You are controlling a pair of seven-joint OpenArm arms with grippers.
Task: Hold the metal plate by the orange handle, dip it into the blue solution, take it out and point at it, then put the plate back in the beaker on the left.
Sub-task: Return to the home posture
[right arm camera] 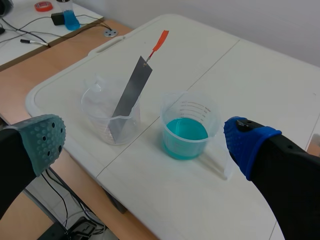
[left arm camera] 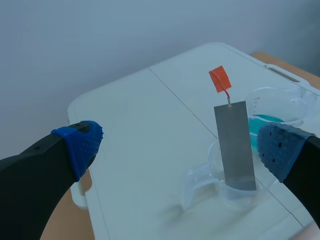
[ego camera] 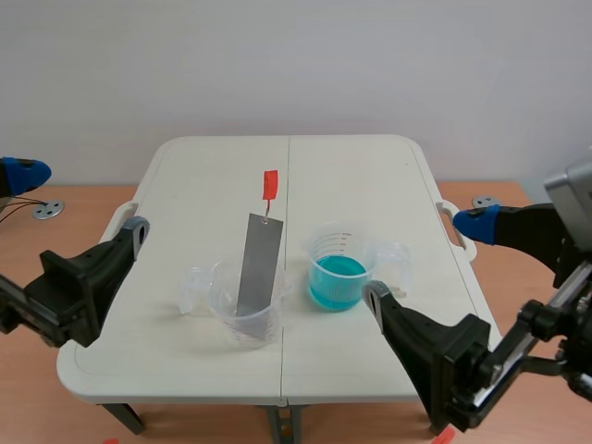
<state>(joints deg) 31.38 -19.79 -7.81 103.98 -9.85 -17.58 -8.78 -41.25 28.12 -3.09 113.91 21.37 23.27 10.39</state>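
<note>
Both grippers are wide open and holding nothing. The left gripper [left arm camera: 180, 149] has its fingers spread well apart with the plate ahead of them. Same deal for the right gripper [right arm camera: 144, 142], pads far apart, sitting well above the table. The metal plate [ego camera: 258, 264] stands tilted in the clear beaker [ego camera: 248, 319] on the left, its orange handle [ego camera: 269, 184] sticking up at the top, and neither arm is touching it. The other beaker [ego camera: 339, 250], just beside it, has the blue solution [ego camera: 337, 282] in it. So this looks like square one to me (grab, dip, lift out, point and put back all left to do). Everything sits on a white folding table [ego camera: 351, 166] with a seam down the middle. There's a pale wall behind, a wood-coloured surface [ego camera: 518, 190] around it, and a side bench [right arm camera: 30, 27] with cables off past the left beaker.
</note>
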